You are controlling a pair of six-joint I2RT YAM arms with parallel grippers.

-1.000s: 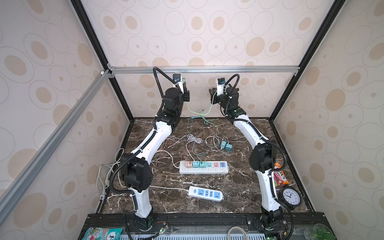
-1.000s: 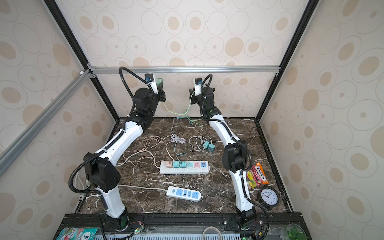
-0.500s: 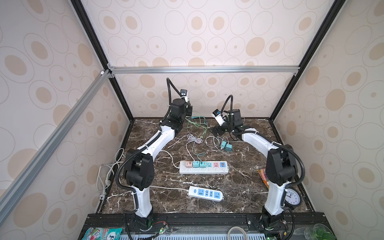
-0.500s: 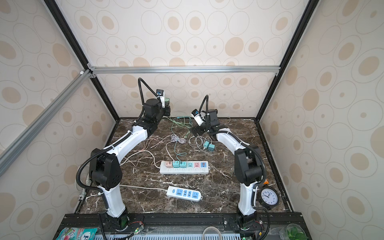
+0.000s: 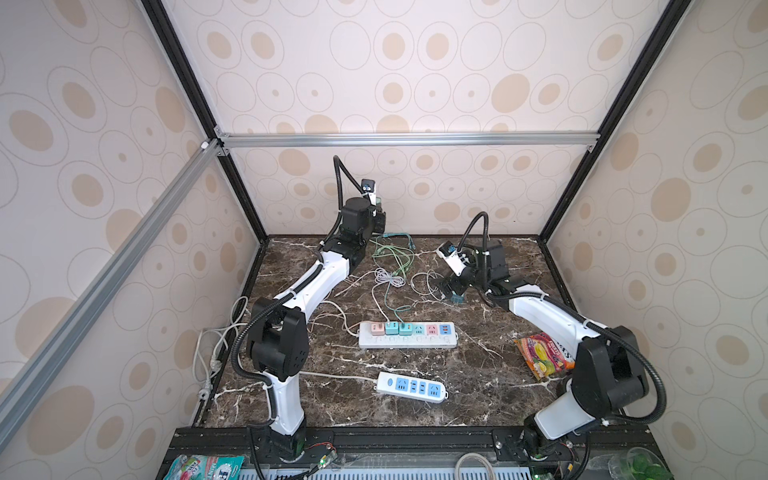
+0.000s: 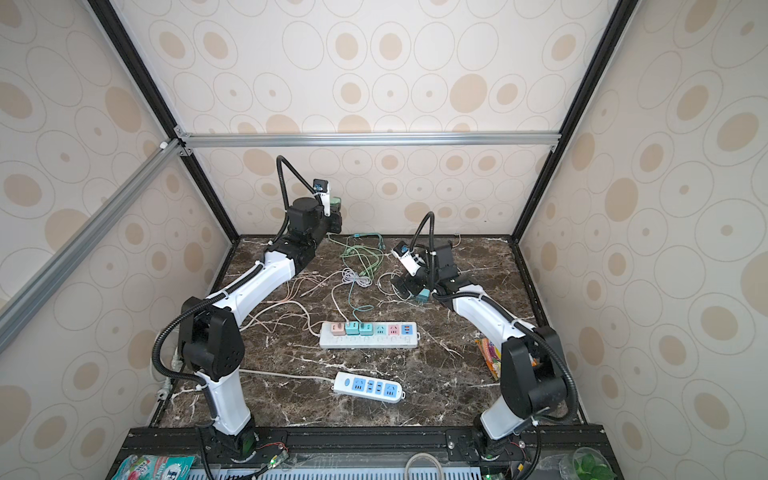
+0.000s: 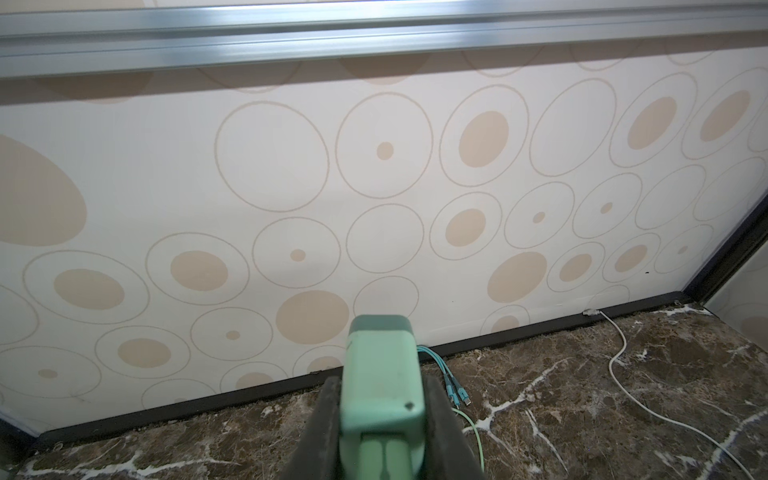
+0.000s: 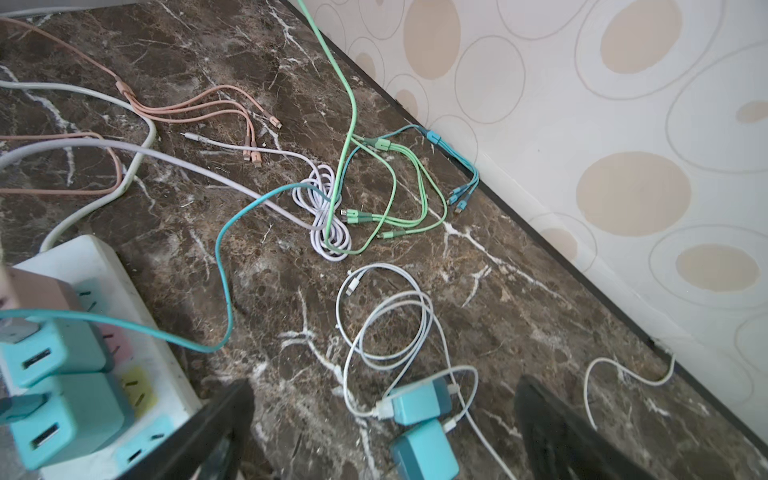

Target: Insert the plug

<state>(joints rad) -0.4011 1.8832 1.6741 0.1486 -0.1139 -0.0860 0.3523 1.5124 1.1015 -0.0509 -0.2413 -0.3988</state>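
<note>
Left end effector (image 7: 382, 388) clamps mint-green square plastic plug (image 7: 380, 361) aloft near back wall (image 7: 374, 187); prongs hidden. Right end effector (image 8: 384, 386) spread wide over two teal charger cubes (image 8: 419, 401) on dark marble table (image 8: 270, 270).

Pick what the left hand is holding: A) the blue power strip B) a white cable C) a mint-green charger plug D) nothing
C: in the left wrist view the left hand is closed on the mint-green charger plug, one finger on each side of its body.
</note>
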